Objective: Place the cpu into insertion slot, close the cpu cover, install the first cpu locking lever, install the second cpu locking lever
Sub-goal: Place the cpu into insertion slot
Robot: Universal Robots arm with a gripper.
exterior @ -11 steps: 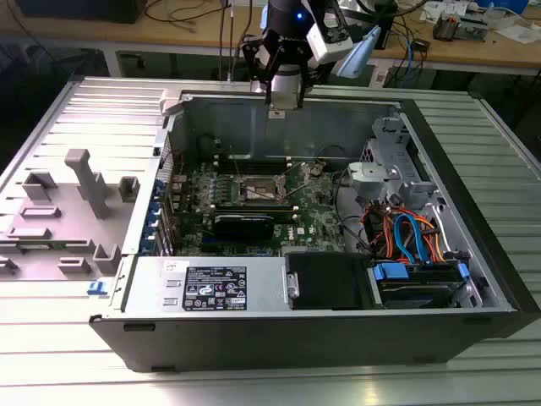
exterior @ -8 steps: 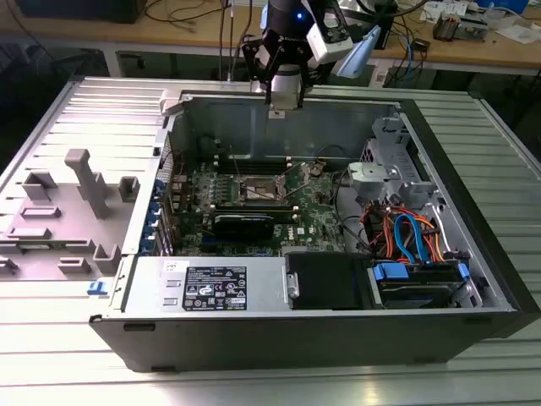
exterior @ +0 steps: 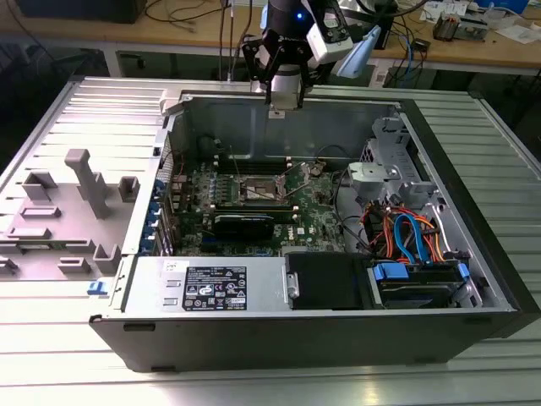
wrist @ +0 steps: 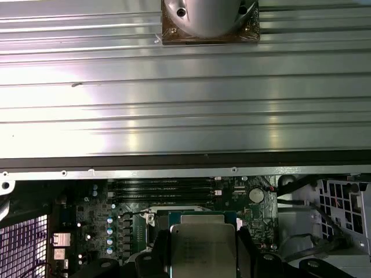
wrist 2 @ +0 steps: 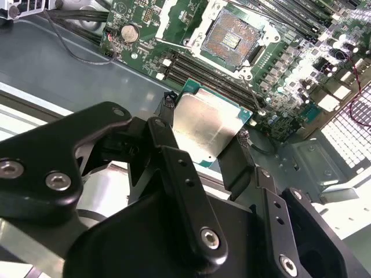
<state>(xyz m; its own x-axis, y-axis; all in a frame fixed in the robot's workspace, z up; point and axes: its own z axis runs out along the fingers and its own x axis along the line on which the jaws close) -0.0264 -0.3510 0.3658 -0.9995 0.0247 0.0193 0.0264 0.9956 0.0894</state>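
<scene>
Black gripper [wrist 2: 206, 120] clenching the small, flat, silver-grey square cpu [wrist 2: 203, 133] by two opposite edges.
It is hanging over the green circuit board [wrist 2: 145, 20]; beyond it, the dark square insertion slot [wrist 2: 232, 36] is lying uncovered in its silver frame.

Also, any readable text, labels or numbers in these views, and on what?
Nothing legible.
White label in the case: print too small.
Cpu top: faint marks, unreadable.
Board: silkscreen too small.
</scene>
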